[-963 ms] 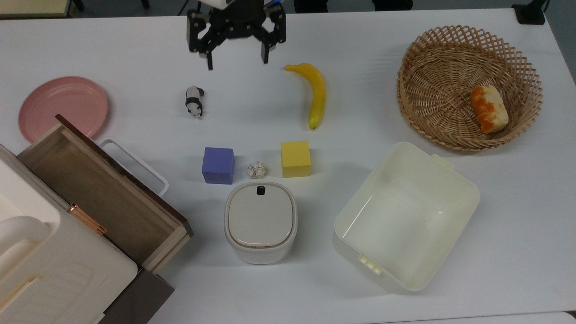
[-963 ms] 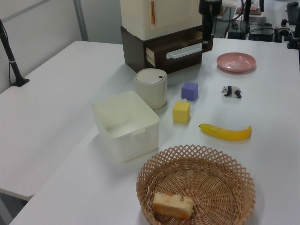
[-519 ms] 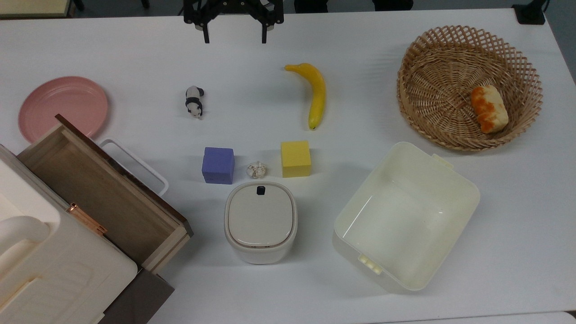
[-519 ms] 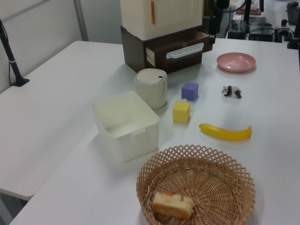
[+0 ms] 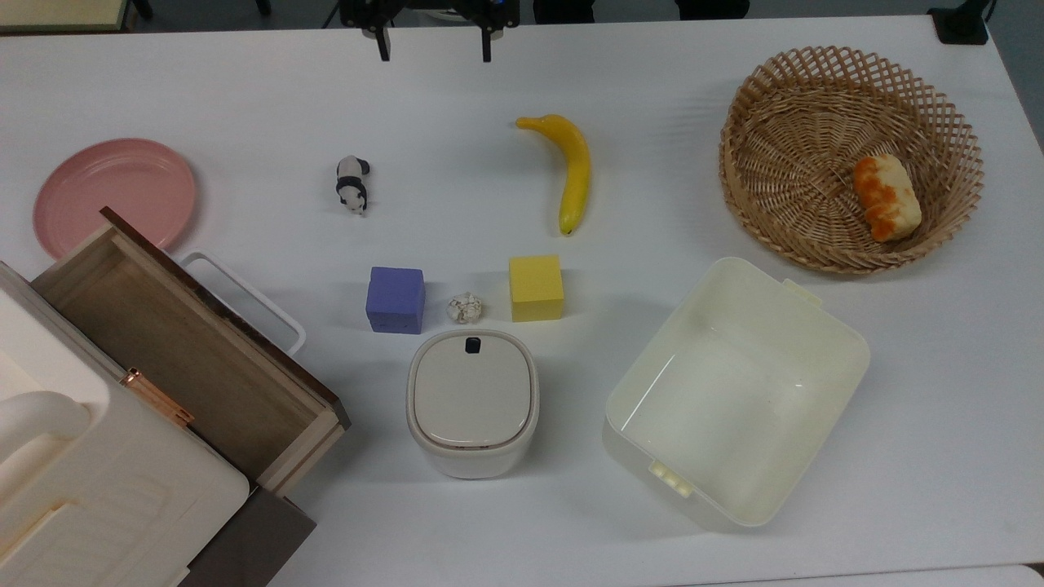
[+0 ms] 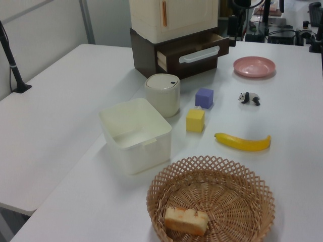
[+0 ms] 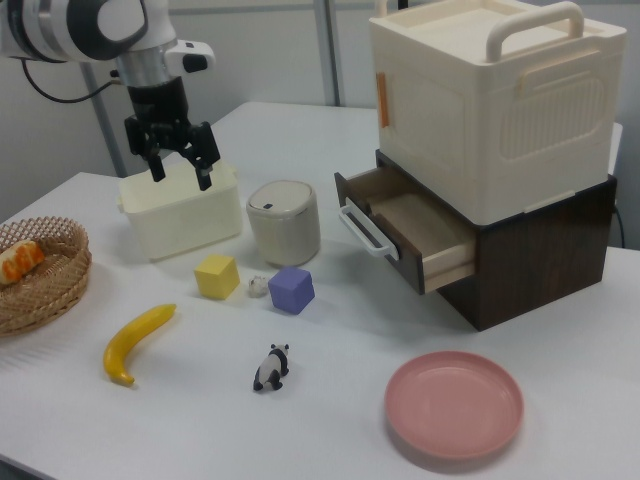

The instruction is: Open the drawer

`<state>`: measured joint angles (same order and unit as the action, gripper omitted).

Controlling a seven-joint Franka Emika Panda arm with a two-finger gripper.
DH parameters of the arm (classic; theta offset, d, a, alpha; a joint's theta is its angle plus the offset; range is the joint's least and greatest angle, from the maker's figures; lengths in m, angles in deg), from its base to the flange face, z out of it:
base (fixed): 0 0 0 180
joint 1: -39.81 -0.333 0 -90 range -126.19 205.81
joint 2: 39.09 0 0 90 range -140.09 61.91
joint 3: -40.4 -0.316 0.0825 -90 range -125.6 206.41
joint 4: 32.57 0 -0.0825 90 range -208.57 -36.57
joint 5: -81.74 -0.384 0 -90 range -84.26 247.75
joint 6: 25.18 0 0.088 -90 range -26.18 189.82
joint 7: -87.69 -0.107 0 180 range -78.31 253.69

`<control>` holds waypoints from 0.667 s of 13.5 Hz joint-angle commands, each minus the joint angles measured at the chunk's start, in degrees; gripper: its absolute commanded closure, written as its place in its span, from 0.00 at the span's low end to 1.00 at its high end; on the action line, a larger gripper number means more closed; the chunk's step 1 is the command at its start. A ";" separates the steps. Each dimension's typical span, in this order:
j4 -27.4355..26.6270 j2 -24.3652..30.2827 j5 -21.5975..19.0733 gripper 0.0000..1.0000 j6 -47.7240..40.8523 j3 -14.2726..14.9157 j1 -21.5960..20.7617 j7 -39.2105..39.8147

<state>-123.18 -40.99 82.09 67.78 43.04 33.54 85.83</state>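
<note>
My claw (image 7: 181, 167) hangs spread and empty, and over the last second it has pulled up and back from above the panda (image 5: 352, 183) toward the table's (image 5: 693, 98) far edge. The drawer (image 5: 183, 359) sits pulled out from under the cabinet (image 7: 495, 110), handle (image 7: 362, 232) free, so I judge the opening done.

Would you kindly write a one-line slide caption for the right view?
Drawer pulled open under the cream cabinet, open gripper raised well clear above the table.

Bright, even light; soft shadows, slight blur.
</note>
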 commanded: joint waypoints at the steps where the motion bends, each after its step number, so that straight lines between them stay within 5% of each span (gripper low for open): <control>1: -0.45 1.37 0.44 0.00 -2.08 1.85 -2.61 0.62; 9: -0.36 0.76 4.22 0.00 -1.99 1.67 -2.70 2.21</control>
<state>-123.37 -40.81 85.52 66.99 43.63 32.01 87.25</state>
